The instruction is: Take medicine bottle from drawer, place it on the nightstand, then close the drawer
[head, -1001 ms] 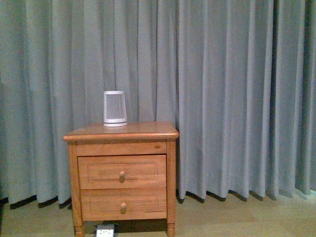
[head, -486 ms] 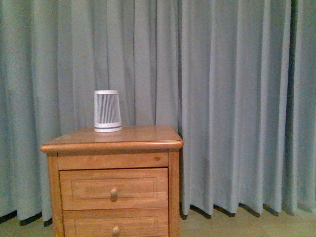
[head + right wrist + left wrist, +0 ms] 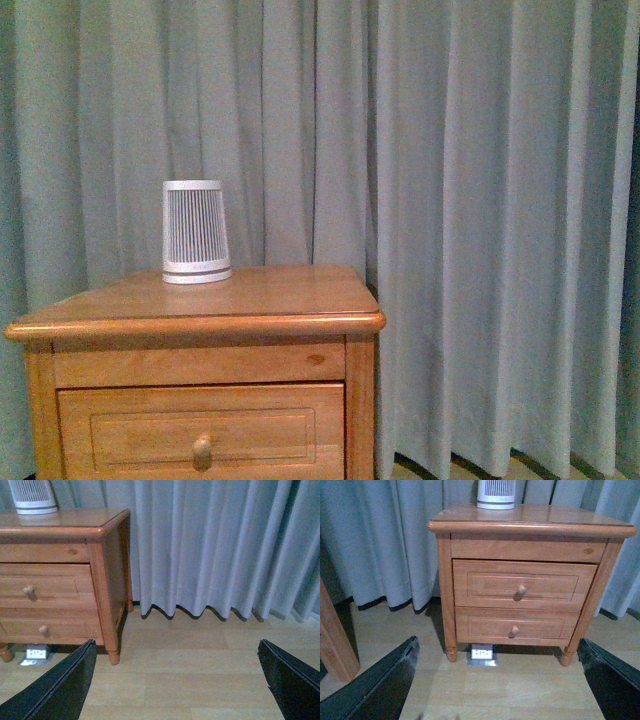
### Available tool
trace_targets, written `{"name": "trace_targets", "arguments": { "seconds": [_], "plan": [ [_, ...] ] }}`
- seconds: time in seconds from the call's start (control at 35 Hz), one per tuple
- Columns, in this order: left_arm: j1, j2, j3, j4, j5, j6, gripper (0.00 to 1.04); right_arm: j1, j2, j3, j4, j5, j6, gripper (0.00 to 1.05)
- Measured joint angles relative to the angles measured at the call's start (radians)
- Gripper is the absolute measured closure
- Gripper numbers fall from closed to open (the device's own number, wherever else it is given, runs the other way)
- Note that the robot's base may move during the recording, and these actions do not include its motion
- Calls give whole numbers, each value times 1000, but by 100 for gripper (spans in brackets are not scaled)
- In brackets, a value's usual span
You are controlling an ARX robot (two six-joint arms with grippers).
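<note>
Drawer [image 3: 485,582] shut, honey wood, round knob [image 3: 521,590] | left claw [image 3: 496,644] wide | right claw [image 3: 176,642] wide

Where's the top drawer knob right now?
The knob sits mid-front of the shut upper drawer, low left in the front view, below the ribbed device on the nightstand.

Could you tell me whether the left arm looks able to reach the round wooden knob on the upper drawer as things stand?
Probably yes: the round wooden knob of the shut honey-wood upper drawer faces the open left claw with nothing seen between them, though not yet close.
</note>
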Motion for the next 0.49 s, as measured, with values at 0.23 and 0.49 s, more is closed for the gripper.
{"name": "trace_targets", "arguments": {
  "seconds": [0.23,0.49],
  "plan": [
    [14,300,69,-45,139,-132,7,0,0,0,0,0,0,7],
    [-61,1097,229,695,31,-44,7,0,0,0,0,0,0,7]
  ]
}}
